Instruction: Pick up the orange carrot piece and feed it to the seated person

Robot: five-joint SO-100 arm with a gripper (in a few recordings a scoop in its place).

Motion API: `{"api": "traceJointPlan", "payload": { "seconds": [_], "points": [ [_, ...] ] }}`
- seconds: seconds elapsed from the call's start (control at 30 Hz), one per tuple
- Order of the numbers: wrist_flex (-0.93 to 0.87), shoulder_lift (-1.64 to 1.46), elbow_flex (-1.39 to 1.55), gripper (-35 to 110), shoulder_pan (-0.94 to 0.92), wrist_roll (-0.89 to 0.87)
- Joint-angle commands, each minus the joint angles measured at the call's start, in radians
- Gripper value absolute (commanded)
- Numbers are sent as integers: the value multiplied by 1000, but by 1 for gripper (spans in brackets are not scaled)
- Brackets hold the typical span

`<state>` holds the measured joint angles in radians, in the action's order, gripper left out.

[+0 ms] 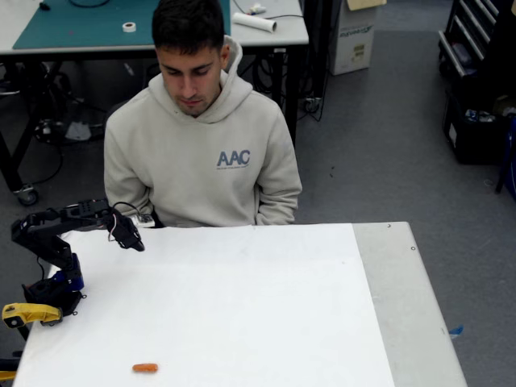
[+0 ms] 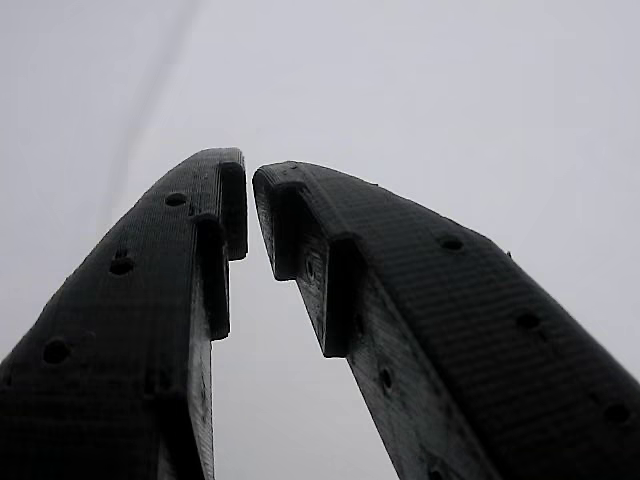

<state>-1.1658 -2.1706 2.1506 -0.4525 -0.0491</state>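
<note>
The orange carrot piece [image 1: 145, 368] lies flat on the white table [image 1: 242, 306] near its front left edge. The seated person [image 1: 201, 153] sits behind the table's far edge in a beige hoodie, looking down. My black gripper [image 1: 131, 236] hangs over the table's far left corner, well away from the carrot and just in front of the person's arm. In the wrist view the gripper [image 2: 250, 190] points at bare white tabletop, its fingertips almost touching with nothing between them.
A yellow clamp [image 1: 28, 313] sits by the arm's base at the table's left edge. A bare grey strip [image 1: 403, 306] runs along the table's right side. Behind the person stands a desk with a green mat [image 1: 89, 24].
</note>
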Motion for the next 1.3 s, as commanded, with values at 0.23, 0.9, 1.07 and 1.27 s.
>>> {"api": "traceJointPlan", "payload": {
  "seconds": [0.23,0.9,1.07,1.27],
  "points": [
    [-17,337,-387,-3,-261,-3],
    [-17,618,-652,-3,-612,448],
    [-17,652,-666,-3,-706,586],
    [-17,735,-787,-3,-769,621]
  ]
}}
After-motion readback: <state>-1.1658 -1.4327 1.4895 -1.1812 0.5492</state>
